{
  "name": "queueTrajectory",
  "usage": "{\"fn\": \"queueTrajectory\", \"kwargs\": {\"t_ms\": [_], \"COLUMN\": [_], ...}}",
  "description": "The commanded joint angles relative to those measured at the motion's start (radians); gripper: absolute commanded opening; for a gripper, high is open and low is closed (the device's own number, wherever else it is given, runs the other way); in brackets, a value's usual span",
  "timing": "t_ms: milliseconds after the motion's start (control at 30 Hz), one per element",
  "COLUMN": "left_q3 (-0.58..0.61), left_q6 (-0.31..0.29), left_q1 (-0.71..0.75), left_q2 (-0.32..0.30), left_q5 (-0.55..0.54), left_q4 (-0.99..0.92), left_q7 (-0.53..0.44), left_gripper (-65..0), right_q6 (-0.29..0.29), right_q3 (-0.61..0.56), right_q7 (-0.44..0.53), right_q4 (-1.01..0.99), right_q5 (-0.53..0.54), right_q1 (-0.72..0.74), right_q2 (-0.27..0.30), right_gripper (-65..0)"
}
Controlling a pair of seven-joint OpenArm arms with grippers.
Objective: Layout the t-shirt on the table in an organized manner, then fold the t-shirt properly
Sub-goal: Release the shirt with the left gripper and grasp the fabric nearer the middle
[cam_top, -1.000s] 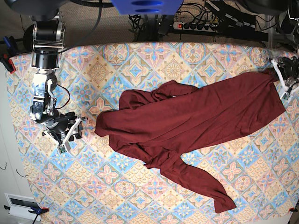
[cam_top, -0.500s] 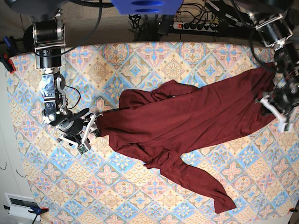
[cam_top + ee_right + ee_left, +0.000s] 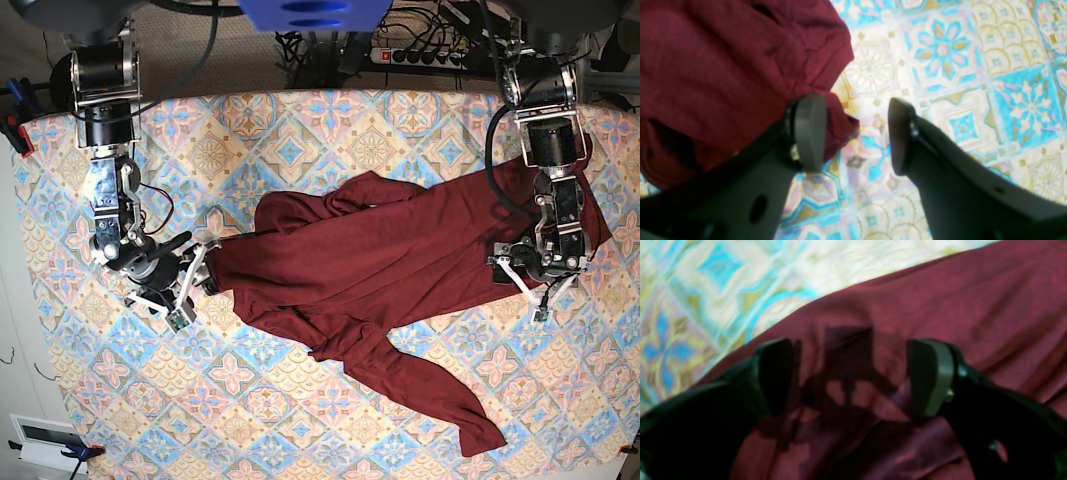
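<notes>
Tiled-pattern table (image 3: 300, 130) under rumpled soft maroon t-shirt (image 3: 400, 250); left gripper (image 3: 853, 376) wide over fabric; right gripper (image 3: 857, 133) half open at cloth edge.

The base view looks straight down from high above, taking in the whole table (image 3: 300, 110) and both arms. The left wrist view sits very close behind the left gripper (image 3: 853, 376), facing down onto the t-shirt (image 3: 973, 300) (soft focus). The right wrist view looks down past the right gripper (image 3: 857, 133) at the shirt's edge, which the base view shares.
</notes>
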Motion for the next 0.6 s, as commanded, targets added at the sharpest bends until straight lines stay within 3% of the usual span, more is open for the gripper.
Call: {"fn": "queueTrajectory", "kwargs": {"t_ms": [0, 233, 367, 433, 567], "left_q3": [0.009, 0.135, 0.204, 0.288, 0.399], "left_q6": [0.01, 0.01, 0.01, 0.01, 0.017], "left_q1": [-0.025, -0.038, -0.061, -0.071, -0.091], "left_q2": [-0.033, -0.139, -0.142, -0.142, -0.142], "left_q5": [0.009, 0.01, 0.015, 0.015, 0.018], "left_q4": [0.005, -0.076, -0.139, -0.205, -0.229], "left_q7": [-0.011, -0.02, -0.052, -0.086, -0.158], "left_gripper": [-12.9, -15.2, -18.8, -29.0, -57.9], "right_q6": [0.0, 0.0, 0.0, 0.0, 0.0], "right_q3": [0.007, 0.007, 0.007, 0.007, 0.008], "right_q7": [0.019, 0.024, 0.021, 0.021, 0.021], "right_q4": [0.019, 0.015, 0.018, 0.018, 0.018], "right_q5": [0.007, 0.007, 0.007, 0.007, 0.007], "right_q1": [0.025, 0.028, 0.028, 0.028, 0.028], "right_q2": [0.015, 0.015, 0.015, 0.015, 0.015], "right_gripper": [-36.5, -36.5, -36.5, -36.5, -36.5]}}
